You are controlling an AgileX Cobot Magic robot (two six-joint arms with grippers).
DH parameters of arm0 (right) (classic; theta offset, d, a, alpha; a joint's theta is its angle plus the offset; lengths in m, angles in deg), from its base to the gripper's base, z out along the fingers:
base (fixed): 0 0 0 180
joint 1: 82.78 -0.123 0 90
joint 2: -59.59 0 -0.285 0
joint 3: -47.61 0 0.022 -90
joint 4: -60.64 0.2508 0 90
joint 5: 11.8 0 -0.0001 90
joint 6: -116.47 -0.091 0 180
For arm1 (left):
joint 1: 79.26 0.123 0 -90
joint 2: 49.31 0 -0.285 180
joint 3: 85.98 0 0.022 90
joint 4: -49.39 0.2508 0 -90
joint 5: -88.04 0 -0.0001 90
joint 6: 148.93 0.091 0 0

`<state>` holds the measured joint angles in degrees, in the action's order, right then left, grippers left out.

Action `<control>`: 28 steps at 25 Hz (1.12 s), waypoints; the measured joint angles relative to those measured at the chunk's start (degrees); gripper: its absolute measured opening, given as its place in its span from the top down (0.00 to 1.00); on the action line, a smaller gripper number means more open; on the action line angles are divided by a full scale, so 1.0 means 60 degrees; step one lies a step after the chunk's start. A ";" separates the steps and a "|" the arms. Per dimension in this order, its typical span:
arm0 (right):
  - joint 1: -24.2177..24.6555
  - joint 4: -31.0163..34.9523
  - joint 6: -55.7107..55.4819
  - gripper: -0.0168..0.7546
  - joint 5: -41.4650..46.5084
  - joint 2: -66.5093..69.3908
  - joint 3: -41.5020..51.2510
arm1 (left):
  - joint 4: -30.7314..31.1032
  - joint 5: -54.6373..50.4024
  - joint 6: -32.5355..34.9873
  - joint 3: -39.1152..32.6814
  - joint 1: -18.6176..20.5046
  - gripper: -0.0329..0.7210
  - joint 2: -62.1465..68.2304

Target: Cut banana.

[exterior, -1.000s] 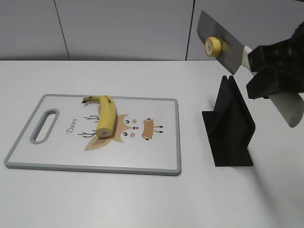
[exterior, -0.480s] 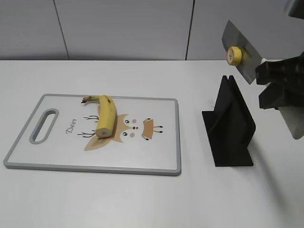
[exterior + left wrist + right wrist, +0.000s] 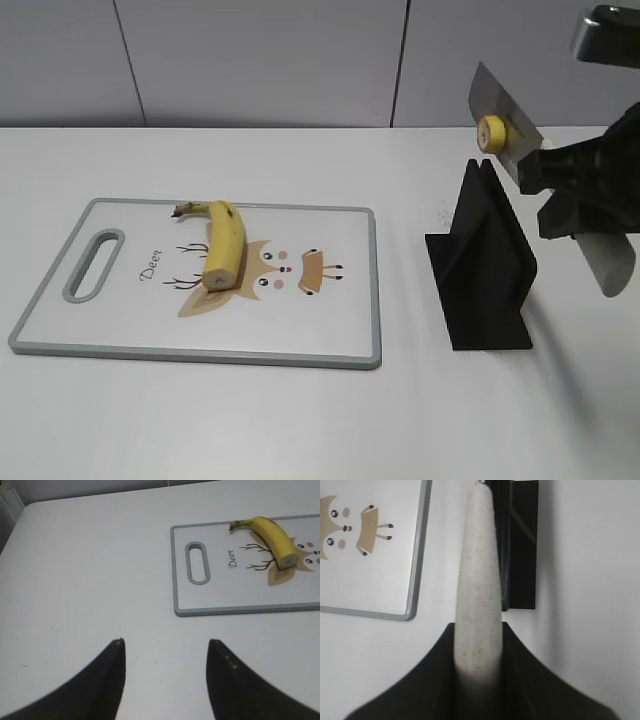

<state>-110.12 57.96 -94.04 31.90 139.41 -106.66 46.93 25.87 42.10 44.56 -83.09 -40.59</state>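
Observation:
The banana (image 3: 224, 246) lies on the cutting board (image 3: 120, 320), its dark stem at the back left and its flat cut end toward the front; it also shows in the left wrist view (image 3: 274, 536). My right gripper (image 3: 565, 190) is shut on the pale speckled handle of a knife (image 3: 477, 580). The knife blade (image 3: 500, 125) is just above the top of the black knife stand (image 3: 485, 265). A small round banana slice (image 3: 490, 131) sticks to the blade. My left gripper (image 3: 165, 645) is open and empty over bare table, left of the board.
The board (image 3: 225, 607) has a handle slot (image 3: 197, 562) at its left end and a deer drawing. The black stand (image 3: 522, 545) sits right of the board. A grey panelled wall runs behind the table.
My right gripper has carried the knife, with the slice stuck to it, to the right and then down, so the blade is now close over the stand. The banana has not moved, and the left arm has moved only slightly.

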 joint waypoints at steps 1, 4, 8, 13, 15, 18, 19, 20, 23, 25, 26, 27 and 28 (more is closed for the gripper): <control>0.0000 -0.0067 -0.0009 0.76 0.0000 0.0062 0.0000 | 0.0000 0.0000 0.0000 0.0000 0.0000 0.30 0.0000; 0.0000 -0.0147 -0.0009 0.76 -0.0012 0.0210 0.0010 | 0.0000 0.0000 0.0000 0.0000 0.0000 0.30 0.0000; 0.0000 -0.0177 -0.0149 0.76 -0.0360 0.0240 0.0408 | 0.0000 0.0000 0.0000 0.0000 0.0000 0.30 0.0000; 0.0000 -0.0177 -0.0403 0.76 -0.1198 0.0232 0.1476 | 0.0000 0.0000 0.0000 0.0000 0.0000 0.30 0.0000; 0.0000 -0.0177 -0.0440 0.76 -0.1389 0.0232 0.1751 | 0.0000 0.0000 0.0000 0.0000 0.0000 0.30 0.0000; 0.0000 -0.0118 -0.0459 0.76 -0.1513 0.0232 0.1948 | 0.0000 0.0000 0.0000 0.0000 0.0000 0.30 0.0000; 0.0000 -0.0111 -0.0461 0.76 -0.1550 0.0232 0.1984 | 0.0000 0.0000 0.0000 0.0000 0.0000 0.30 0.0000; 0.0000 -0.0111 -0.0461 0.76 -0.1612 0.0232 0.2010 | 0.0000 0.0000 0.0000 0.0000 0.0000 0.30 0.0000; 0.0000 -0.0100 -0.0461 0.76 -0.1725 0.0232 0.2073 | 0.0000 0.0000 0.0000 0.0000 0.0000 0.30 0.0000; 0.0000 -0.0100 -0.0461 0.76 -0.1775 0.0323 0.2083 | 0.0000 0.0000 0.0000 0.0000 0.0000 0.30 0.0000; 0.0000 -0.0100 -0.0461 0.76 -0.1798 0.0426 0.2083 | 0.0000 0.0000 0.0000 0.0000 0.0000 0.30 0.0000; 0.0000 -0.0100 -0.0461 0.76 -0.1847 0.0524 0.2083 | 0.0000 0.0000 0.0000 0.0000 0.0000 0.30 0.0000; 0.0000 -0.0086 -0.0461 0.76 -0.1943 0.0637 0.2083 | 0.0000 0.0000 0.0000 0.0000 0.0000 0.30 0.0000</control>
<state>-110.12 57.45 -96.81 20.24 143.23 -94.16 46.93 25.87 42.10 44.56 -83.09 -40.59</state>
